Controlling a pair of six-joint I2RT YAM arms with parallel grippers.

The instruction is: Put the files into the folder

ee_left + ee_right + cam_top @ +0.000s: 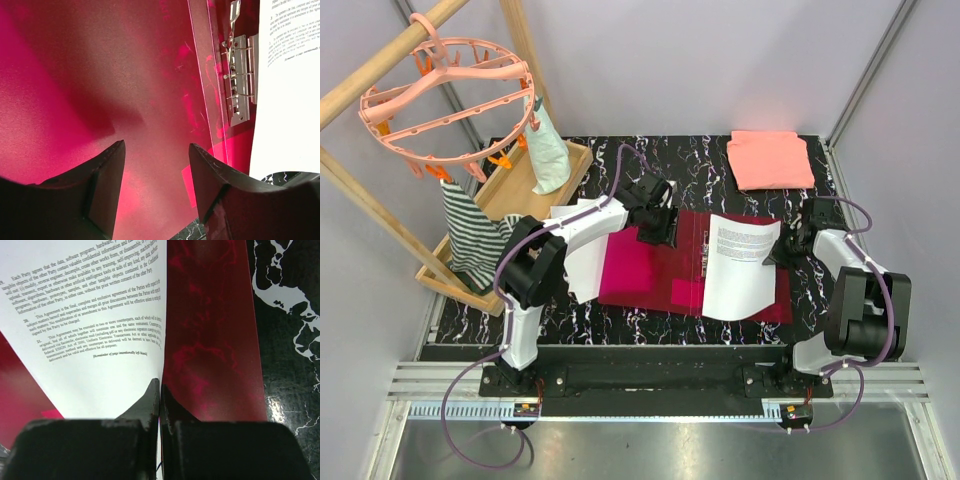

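Observation:
The dark red folder (650,270) lies open on the black marbled table. Its metal clip (239,85) runs along the spine. A white printed sheet of the files (740,265) lies over the folder's right half, curved up at its right edge. My right gripper (782,248) is shut on that edge; the right wrist view shows the sheet (90,330) pinched between the closed fingers (160,387), with the folder (210,340) beneath. My left gripper (657,228) is open and empty (156,150), just above the folder's left half (100,75). Another white sheet (582,255) lies at the folder's left edge, partly under the left arm.
A salmon-pink folded cloth (770,158) lies at the back right. A wooden tray (510,195) at the back left holds a striped cloth (470,235) and a pale green item (548,150). A pink peg hanger (445,95) hangs from a wooden rack above it.

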